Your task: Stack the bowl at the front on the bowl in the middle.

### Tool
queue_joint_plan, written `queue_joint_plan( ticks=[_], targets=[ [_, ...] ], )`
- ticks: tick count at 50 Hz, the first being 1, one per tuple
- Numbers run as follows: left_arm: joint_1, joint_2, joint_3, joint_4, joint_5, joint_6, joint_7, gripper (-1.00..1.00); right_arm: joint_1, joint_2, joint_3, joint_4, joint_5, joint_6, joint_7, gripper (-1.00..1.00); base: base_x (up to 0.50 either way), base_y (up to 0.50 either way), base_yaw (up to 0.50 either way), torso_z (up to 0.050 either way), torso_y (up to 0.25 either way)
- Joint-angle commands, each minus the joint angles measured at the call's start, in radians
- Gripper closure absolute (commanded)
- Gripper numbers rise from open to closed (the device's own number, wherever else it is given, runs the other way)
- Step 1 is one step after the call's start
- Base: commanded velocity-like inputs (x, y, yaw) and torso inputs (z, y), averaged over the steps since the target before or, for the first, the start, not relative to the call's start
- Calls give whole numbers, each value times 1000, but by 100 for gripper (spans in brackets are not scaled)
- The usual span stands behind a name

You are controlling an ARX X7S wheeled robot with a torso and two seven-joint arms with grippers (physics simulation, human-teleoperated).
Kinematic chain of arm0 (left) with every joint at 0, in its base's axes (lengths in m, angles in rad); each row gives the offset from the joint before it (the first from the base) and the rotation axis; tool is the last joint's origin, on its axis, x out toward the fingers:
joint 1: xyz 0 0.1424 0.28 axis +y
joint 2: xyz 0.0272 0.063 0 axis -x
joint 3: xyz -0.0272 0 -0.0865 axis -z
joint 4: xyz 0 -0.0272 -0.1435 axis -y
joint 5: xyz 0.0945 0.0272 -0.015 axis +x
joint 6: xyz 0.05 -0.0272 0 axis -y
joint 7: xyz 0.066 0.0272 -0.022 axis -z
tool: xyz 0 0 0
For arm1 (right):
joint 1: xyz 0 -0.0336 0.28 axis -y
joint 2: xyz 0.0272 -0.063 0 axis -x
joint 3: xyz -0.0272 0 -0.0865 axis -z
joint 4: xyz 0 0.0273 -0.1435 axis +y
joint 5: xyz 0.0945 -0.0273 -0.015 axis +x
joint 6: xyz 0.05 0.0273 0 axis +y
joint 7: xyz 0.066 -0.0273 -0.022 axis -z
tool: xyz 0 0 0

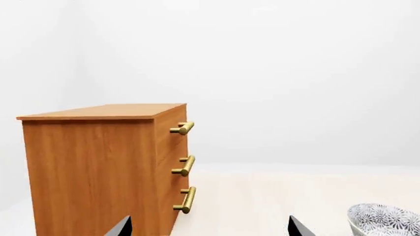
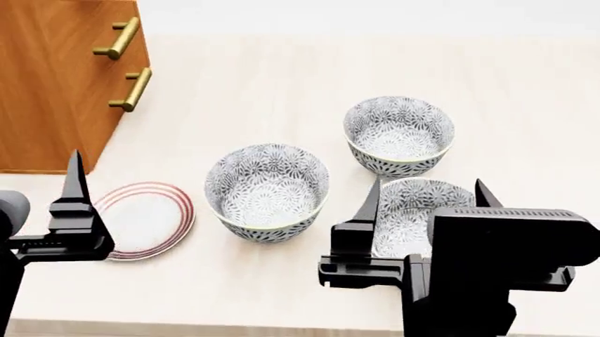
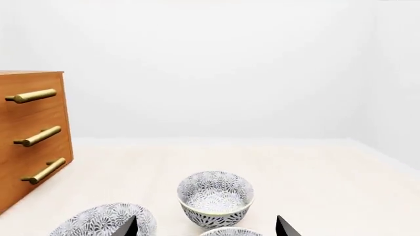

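Note:
Three patterned grey-white bowls stand on the pale table. The front bowl (image 2: 412, 210) is nearest me at the right, and only its rim (image 3: 229, 232) shows in the right wrist view. The middle bowl (image 2: 267, 188) (image 3: 98, 222) (image 1: 384, 219) lies to its left and slightly farther off. My right gripper (image 2: 428, 199) (image 3: 205, 227) hangs open over the front bowl, one finger on each side, and hides part of it. My left gripper (image 1: 210, 228) is open and empty over the table's left side, with one finger (image 2: 75, 175) visible from the head.
The third bowl (image 2: 398, 133) (image 3: 215, 196) stands at the back right. A white plate with red rings (image 2: 145, 221) lies at the front left beside the left gripper. A wooden drawer cabinet with brass handles (image 2: 56, 77) (image 1: 105, 167) occupies the far left.

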Motion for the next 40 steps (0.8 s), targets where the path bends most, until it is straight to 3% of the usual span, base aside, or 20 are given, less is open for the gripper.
queue_joint_plan(
  ticks=[1,6,33,40],
  targets=[
    [4,-8,4,-8,-4,11,-8,-100,1,9,-18,8,0,-8,8,-100,0,500,0,0,0],
    [4,-9,3,-9,-8,11,-11,-100,-4,-1,-7,19,12,-23,7,-100,0,481,0,0,0],
    [13,-21,1,-21,-31,28,-20,-100,-23,18,-34,30,21,-72,12,-100,3,-79,0,0,0],
    [14,-24,5,-24,-34,33,-24,-100,-13,19,-45,40,17,-52,28,-100,494,0,0,0,0]
  ],
)
